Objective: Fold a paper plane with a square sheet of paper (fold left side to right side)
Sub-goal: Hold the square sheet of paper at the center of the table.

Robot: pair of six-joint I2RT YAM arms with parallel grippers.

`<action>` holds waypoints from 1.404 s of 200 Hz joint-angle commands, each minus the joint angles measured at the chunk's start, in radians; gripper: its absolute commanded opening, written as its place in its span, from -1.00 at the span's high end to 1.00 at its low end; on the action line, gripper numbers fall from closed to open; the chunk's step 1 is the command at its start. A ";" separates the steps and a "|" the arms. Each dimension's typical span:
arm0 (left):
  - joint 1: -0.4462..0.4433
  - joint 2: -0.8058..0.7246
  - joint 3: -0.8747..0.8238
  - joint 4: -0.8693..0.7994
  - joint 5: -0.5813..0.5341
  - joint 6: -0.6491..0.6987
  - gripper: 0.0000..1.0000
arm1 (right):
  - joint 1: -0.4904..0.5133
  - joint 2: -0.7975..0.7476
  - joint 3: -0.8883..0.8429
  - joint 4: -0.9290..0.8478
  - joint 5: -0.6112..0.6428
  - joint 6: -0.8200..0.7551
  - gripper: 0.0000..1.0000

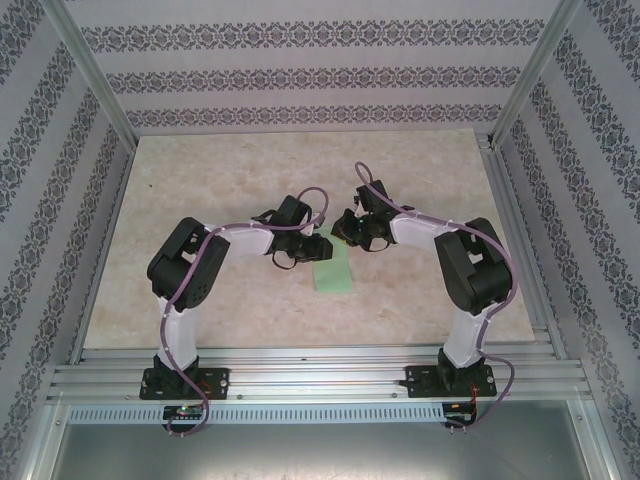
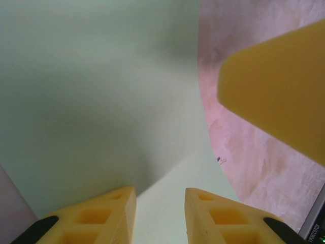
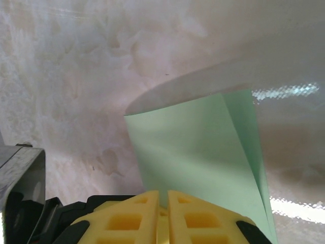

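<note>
Patterned wallpaper walls (image 1: 300,75) w/ metal frame (image 1: 93,75) round a beige marbled surface (image 1: 200,170). Green paper sheet (image 1: 334,272) lies centre-near, btwn arms. Right claw (image 3: 163,195) closed on its edge; left claw (image 2: 160,195) part open over it.

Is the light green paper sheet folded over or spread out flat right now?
Folded over. In the right wrist view the light green paper sheet shows one layer doubled over another, not a single flat square.
</note>
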 commanded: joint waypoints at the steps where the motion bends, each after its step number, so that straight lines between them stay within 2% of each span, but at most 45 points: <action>1: -0.017 -0.026 -0.023 -0.002 0.004 0.046 0.36 | -0.019 -0.008 0.027 0.016 0.029 -0.021 0.69; 32: -0.021 -0.048 -0.048 0.004 0.020 0.076 0.36 | -0.046 -0.039 0.010 -0.028 0.035 -0.105 0.44; 63: -0.022 -0.054 -0.054 0.004 0.031 0.100 0.36 | -0.056 -0.037 -0.004 -0.031 -0.025 -0.172 0.38; 92: -0.023 -0.049 -0.057 0.004 0.033 0.107 0.37 | -0.052 -0.018 -0.001 -0.007 -0.061 -0.158 0.49; 130: -0.027 -0.048 -0.062 0.011 0.029 0.104 0.37 | -0.044 0.028 0.031 -0.022 -0.052 -0.159 0.47; 149: -0.028 -0.047 -0.064 0.015 0.031 0.104 0.37 | -0.034 0.056 0.048 -0.034 -0.056 -0.158 0.57; 219: -0.040 -0.097 -0.107 0.045 0.085 0.152 0.36 | -0.022 0.139 0.081 -0.148 0.051 -0.184 0.73; 281: -0.066 -0.156 -0.196 0.059 0.139 0.220 0.36 | -0.021 0.152 0.079 -0.198 0.099 -0.190 0.79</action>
